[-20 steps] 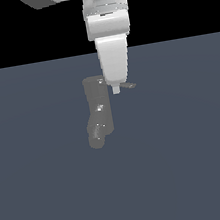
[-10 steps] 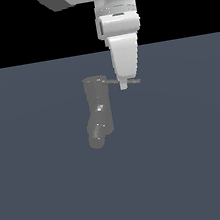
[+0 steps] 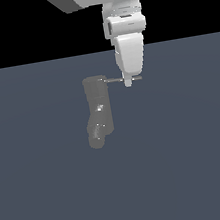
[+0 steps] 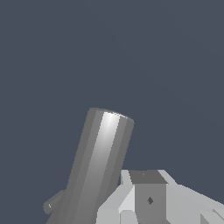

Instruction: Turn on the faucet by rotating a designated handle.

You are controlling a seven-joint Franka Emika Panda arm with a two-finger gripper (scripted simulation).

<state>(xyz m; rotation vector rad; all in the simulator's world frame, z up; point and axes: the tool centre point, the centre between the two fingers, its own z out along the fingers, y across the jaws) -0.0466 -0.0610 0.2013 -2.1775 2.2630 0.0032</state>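
- Exterior view: the faucet (image 3: 98, 109) stands as a dull-grey upright cylinder on the flat slate-blue worktop (image 3: 193, 169), slightly towards the exterior view's left of centre, with small glints on its body.
- Its short thick spout (image 3: 96, 133) angles down and towards the exterior view's left from the lower end.
- The handle (image 3: 122, 80) — a thin grey rod — projects sideways from the faucet's top towards the exterior view's right, roughly level.
- The white arm (image 3: 127, 33) comes straight down from above, and the tool (image 3: 128, 82) sits right on the handle, partway along the rod; the rod's far end shows just past it on the exterior view's right.
- Seen edge-on, the tool looks like a single narrow tip; I cannot tell whether it is wide, narrow or gripping the rod.
- Wrist view: the faucet body (image 4: 98, 166) fills the middle as a tilted, brightly lit cylinder — the handle's end peeps out beside its lower end.
- A pale blocky part of the tool (image 4: 148, 199) lies just beside the cylinder; the fingertips are not visible here.
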